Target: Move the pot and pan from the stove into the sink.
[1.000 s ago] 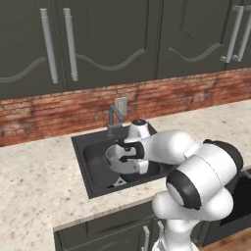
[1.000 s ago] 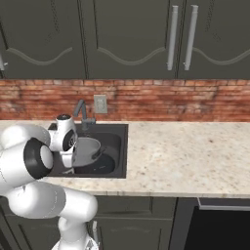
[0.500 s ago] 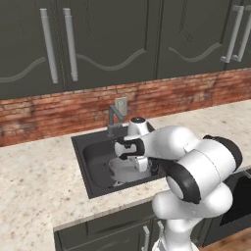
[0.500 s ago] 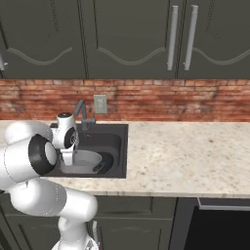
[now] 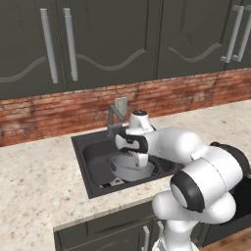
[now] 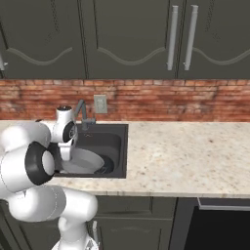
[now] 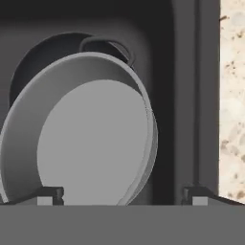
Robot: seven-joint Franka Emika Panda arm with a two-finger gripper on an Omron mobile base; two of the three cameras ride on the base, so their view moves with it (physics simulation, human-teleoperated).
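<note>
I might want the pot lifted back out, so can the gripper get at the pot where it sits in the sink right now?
Probably yes. The gripper hangs open right over the pot, which lies tilted in the sink on the pan; nothing sits between them.

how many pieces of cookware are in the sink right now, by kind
pot: 1
pan: 1
total: 2, both in the sink, the pot tilted over the pan
</note>
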